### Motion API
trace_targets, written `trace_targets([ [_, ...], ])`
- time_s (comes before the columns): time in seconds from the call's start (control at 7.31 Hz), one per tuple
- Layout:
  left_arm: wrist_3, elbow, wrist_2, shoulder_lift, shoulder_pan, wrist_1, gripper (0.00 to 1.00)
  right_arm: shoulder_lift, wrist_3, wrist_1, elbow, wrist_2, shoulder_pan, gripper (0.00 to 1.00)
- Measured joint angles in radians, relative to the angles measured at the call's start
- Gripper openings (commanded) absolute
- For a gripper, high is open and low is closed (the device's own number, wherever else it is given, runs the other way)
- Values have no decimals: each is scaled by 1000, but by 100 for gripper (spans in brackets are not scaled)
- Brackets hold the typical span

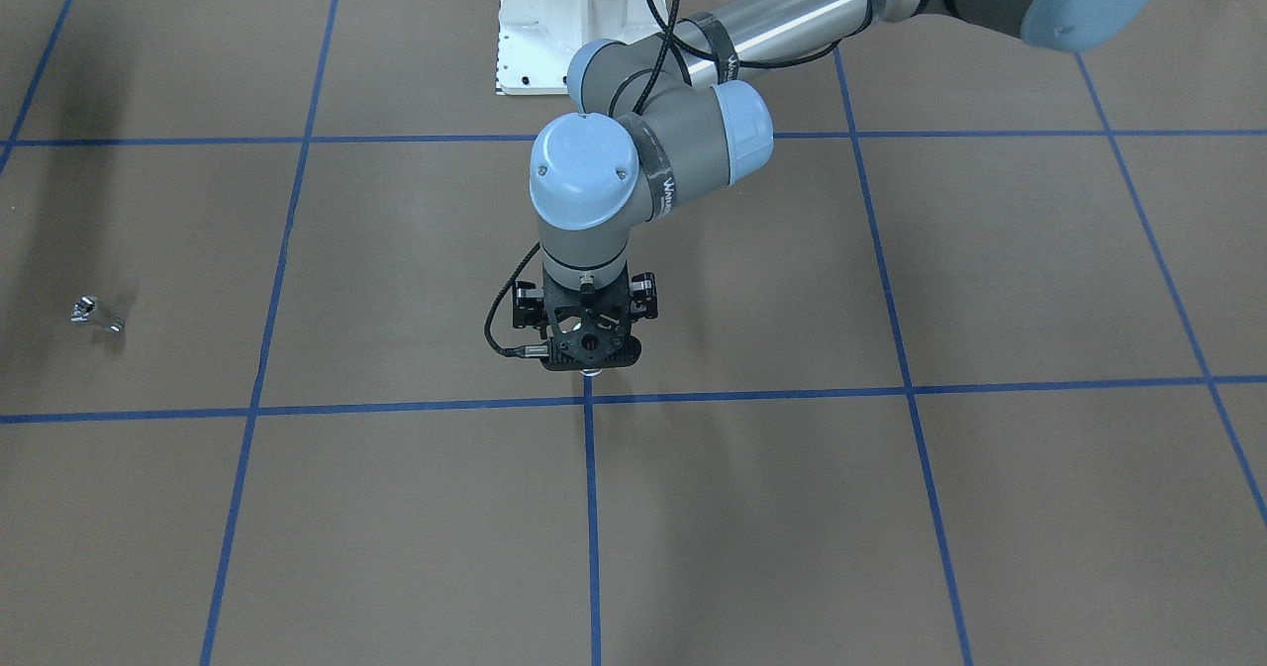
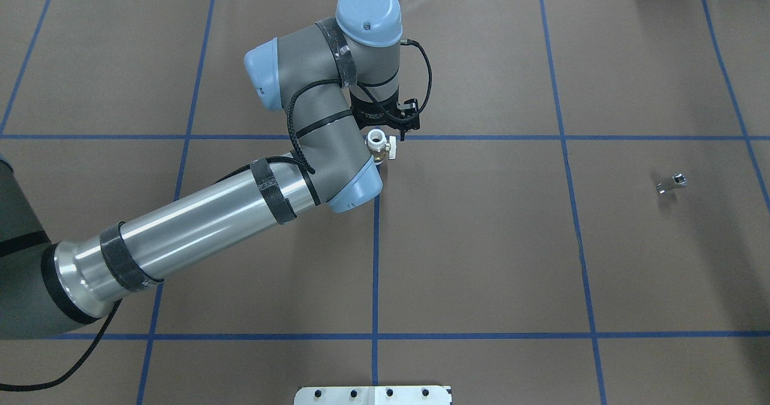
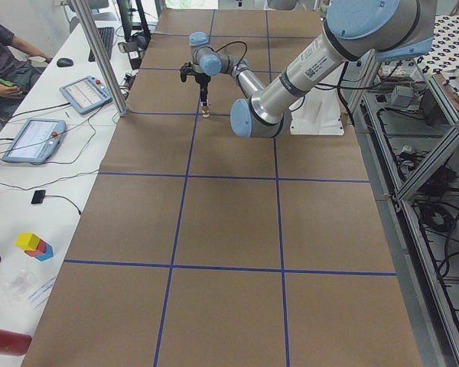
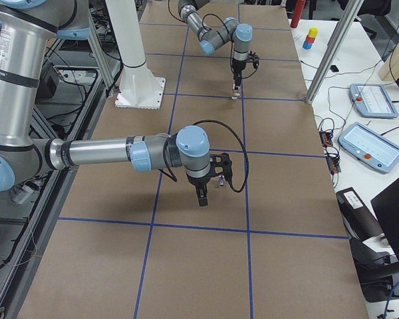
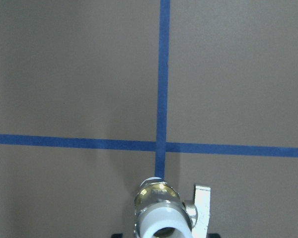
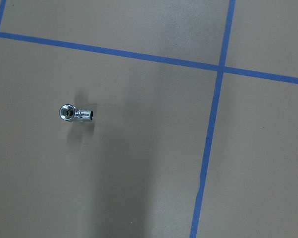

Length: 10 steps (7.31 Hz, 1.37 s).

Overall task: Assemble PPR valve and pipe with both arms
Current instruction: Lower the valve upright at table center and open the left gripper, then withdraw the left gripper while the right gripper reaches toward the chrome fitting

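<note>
Front view: left gripper [image 1: 590, 359] points straight down at centre, just above blue tape cross [image 1: 590, 401]. Pipe [image 1: 96, 314] at 9 o'clock, lying on surface [image 1: 891, 250], well apart.
Overhead: valve [image 2: 379, 145] upright on table under open left gripper, white ring up.
Right side view: right gripper [image 4: 201, 198] hovers high; apart or together, cannot tell.
Right wrist view: pipe at 9 o'clock.

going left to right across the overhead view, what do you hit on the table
silver forearm tube of the left arm → PPR valve → pipe; the left gripper overlaps the valve, so it is left out
</note>
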Motion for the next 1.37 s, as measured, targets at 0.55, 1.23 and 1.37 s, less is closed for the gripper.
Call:
trace_targets([
  [0.55,14,-306,-27,204,-47,16,99,2,194,184,-52,-21,-184,99],
  [1.23,101,-524,-56,420,-89,17,99,159,468,253,-177,-133,-408,94],
  [1.37,109,-539,-56,435,-90,17,99,188,493,253,-190,-149,-438,93],
])
